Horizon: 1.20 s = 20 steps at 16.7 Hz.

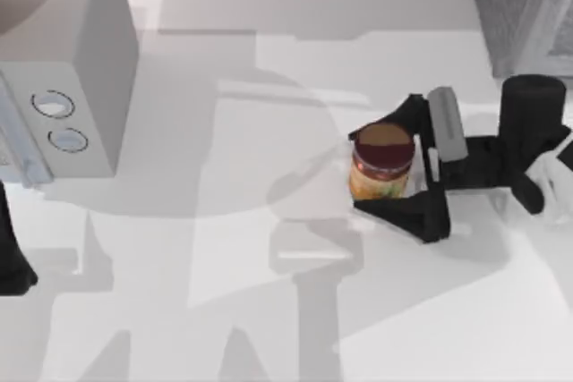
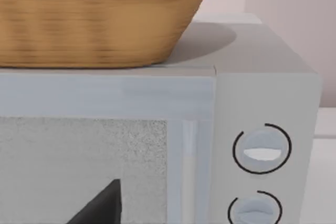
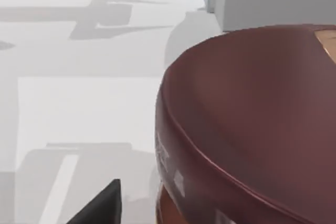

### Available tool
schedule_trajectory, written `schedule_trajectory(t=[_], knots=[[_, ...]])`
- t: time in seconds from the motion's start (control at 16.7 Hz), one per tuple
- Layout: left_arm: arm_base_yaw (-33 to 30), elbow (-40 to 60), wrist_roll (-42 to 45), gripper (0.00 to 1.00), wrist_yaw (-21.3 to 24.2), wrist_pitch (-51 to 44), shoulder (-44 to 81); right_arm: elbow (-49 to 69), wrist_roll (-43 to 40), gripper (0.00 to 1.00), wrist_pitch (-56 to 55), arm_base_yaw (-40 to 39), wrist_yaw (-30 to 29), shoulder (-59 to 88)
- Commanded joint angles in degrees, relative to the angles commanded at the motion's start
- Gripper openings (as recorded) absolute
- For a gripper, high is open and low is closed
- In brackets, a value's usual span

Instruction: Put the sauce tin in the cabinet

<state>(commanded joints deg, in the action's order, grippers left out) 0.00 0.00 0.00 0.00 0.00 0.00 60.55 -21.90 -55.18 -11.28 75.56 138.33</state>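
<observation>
While tin stands upright on bench, right of centre, right hand is set around it, fingers spread either side, no contact discernible. Cabinet seen at far right corner. Left arm parked at left edge; its hand's state cannot be told.

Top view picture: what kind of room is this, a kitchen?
Probably a pretend kitchen counter. There's a pale microwave-like box with two dials with a woven basket on top, a sauce tin between the right gripper fingers, and a dark cabinet on a white table.
</observation>
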Motion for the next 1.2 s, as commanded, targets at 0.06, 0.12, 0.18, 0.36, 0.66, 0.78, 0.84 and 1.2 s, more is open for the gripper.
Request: schedule_trajectory(t=[0.06, 0.12, 0.18, 0.36, 0.66, 0.78, 0.84, 1.2], knots=[[0.0, 0.0, 0.0, 1.00, 0.0, 0.0, 0.0, -0.1, 0.5, 1.00, -0.6, -0.3, -0.2, 0.0], [0.0, 0.0, 0.0, 1.00, 0.0, 0.0, 0.0, -0.1, 0.6, 1.00, -0.6, -0.3, -0.3, 0.0], [0.0, 0.0, 0.0, 1.00, 0.0, 0.0, 0.0, -0.1, 0.6, 1.00, -0.6, -0.3, -0.3, 0.0], [0.0, 0.0, 0.0, 1.00, 0.0, 0.0, 0.0, -0.1, 0.6, 0.92, -0.6, -0.3, -0.3, 0.0], [0.0, 0.0, 0.0, 1.00, 0.0, 0.0, 0.0, -0.1, 0.6, 0.55, -0.6, -0.3, -0.3, 0.0], [0.0, 0.0, 0.0, 1.00, 0.0, 0.0, 0.0, -0.1, 0.6, 0.40, -0.6, -0.3, -0.3, 0.0], [0.0, 0.0, 0.0, 1.00, 0.0, 0.0, 0.0, -0.1, 0.6, 0.32, -0.6, -0.3, -0.3, 0.0], [0.0, 0.0, 0.0, 1.00, 0.0, 0.0, 0.0, -0.1, 0.6, 0.00, -0.6, -0.3, -0.3, 0.0]])
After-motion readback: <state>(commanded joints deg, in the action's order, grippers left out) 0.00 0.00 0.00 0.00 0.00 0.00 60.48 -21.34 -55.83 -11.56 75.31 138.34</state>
